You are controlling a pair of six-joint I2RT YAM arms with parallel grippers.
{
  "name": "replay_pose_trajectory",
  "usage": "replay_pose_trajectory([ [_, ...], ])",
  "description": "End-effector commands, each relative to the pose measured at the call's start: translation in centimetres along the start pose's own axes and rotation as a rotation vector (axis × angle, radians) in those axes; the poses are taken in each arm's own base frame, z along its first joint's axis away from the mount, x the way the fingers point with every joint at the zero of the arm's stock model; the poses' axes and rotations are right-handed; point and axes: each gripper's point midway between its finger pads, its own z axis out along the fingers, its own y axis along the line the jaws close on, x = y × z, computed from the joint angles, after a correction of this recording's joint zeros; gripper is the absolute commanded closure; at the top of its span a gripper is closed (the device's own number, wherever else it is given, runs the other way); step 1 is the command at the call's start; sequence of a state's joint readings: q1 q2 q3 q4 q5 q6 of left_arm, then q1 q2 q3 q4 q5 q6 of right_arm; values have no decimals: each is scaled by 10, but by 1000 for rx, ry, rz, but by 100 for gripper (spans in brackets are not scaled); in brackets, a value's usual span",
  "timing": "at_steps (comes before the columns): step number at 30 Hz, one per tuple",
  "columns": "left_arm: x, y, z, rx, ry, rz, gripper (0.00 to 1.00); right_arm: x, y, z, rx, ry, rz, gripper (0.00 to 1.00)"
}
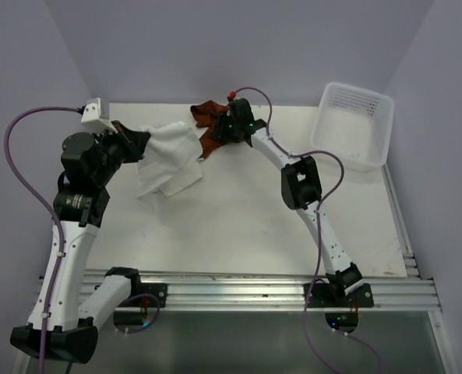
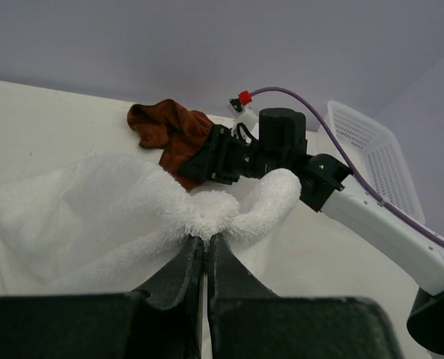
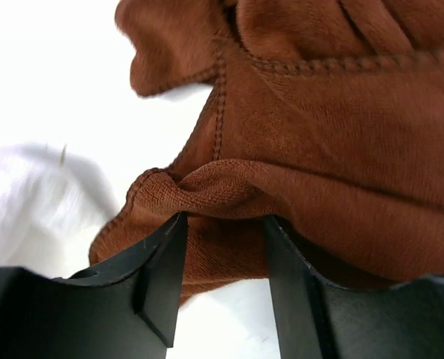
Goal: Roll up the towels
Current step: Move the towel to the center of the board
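table: white top, faint smudges | white towel: hanging from the left gripper, far left part | brown towel: bunched at far edge, just beside the white one, on its right | basket: white plastic, far right corner, well apart from both towels

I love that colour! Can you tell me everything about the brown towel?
The brown towel is soft rust-coloured cloth with a stitched hem. It lies crumpled in a heap, not rolled, at the far edge of the table, near the back wall. The right gripper sits on it, jaws apart on either side of a bunched fold near its hem. The white towel hangs close beside it, toward the left arm; whether they touch is unclear.
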State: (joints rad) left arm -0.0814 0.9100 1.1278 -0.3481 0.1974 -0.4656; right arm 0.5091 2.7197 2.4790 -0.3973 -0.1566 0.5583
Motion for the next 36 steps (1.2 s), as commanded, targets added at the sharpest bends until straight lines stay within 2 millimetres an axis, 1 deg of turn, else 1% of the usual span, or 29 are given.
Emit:
replay_pose_trajectory([
  [1,-22,-35,-15,137,-47,-13,100,-50,-23,2,76,-169,-25,50],
  [3,-23,-40,-16,161,-45,-13,100,-63,-33,1,124,-225,-42,44],
  [6,-21,-47,-18,198,-32,-24,100,-90,-33,-9,110,-294,-37,43],
  [8,-21,-51,-19,220,-29,-37,100,-100,-23,-17,67,-312,-69,41],
  [9,-20,-52,-19,229,-34,-39,100,-115,-1,-35,11,-336,-129,40],
  [11,-26,-54,-22,240,-74,-47,100,-119,26,-54,-84,-313,-193,34],
  [12,-24,-54,-22,246,-76,-53,100,-133,49,-81,-113,-340,-251,32],
  [13,-27,-56,-23,251,-84,-60,100,-139,63,-99,-141,-350,-282,29],
  [14,-30,-59,-24,259,-86,-71,100,-128,60,-103,-130,-321,-291,26],
  [15,-39,-67,-28,288,-99,-64,100,-148,85,-144,-157,-379,-318,26],
  [16,-44,-71,-30,300,-108,-63,100,-151,92,-159,-163,-402,-321,25],
  [17,-49,-75,-32,309,-116,-60,100,-132,80,-157,-143,-355,-305,25],
  [18,-62,-83,-39,327,-146,-46,100,-131,86,-172,-155,-363,-284,25],
  [19,-70,-86,-43,331,-165,-38,100,-144,101,-209,-186,-420,-284,26],
  [20,-77,-89,-47,331,-183,-34,100,-117,89,-207,-171,-364,-270,26],
  [21,-93,-97,-55,345,-223,-24,100,-107,91,-215,-179,-356,-253,27],
  [22,-99,-101,-58,353,-235,-21,100,-113,106,-249,-220,-412,-260,33],
  [23,-103,-103,-57,359,-233,-21,100,-76,94,-240,-214,-337,-249,35],
  [25,-118,-116,-63,402,-258,-8,100,-46,103,-252,-269,-299,-244,40],
  [26,-120,-119,-60,419,-253,-10,100,-18,99,-256,-277,-264,-244,47],
  [27,-126,-122,-62,426,-264,-6,100,7,113,-257,-315,-231,-261,48],
  [28,-127,-122,-59,422,-262,-3,100,24,117,-256,-332,-216,-272,50],
  [29,-125,-117,-57,395,-251,7,100,62,122,-250,-351,-146,-282,53],
  [31,-131,-102,-53,302,-277,10,100,97,132,-243,-395,-71,-264,55],
  [32,-125,-92,-48,253,-261,19,100,116,132,-237,-404,-27,-257,56],
  [33,-127,-79,-44,181,-276,15,100,142,143,-230,-432,30,-258,58],
  [34,-124,-70,-41,139,-269,16,100,152,149,-226,-447,36,-263,58],
  [35,-118,-58,-37,86,-250,23,100,172,163,-224,-467,65,-290,58],
  [36,-116,-44,-34,14,-257,20,100,190,163,-212,-451,99,-315,58],
])
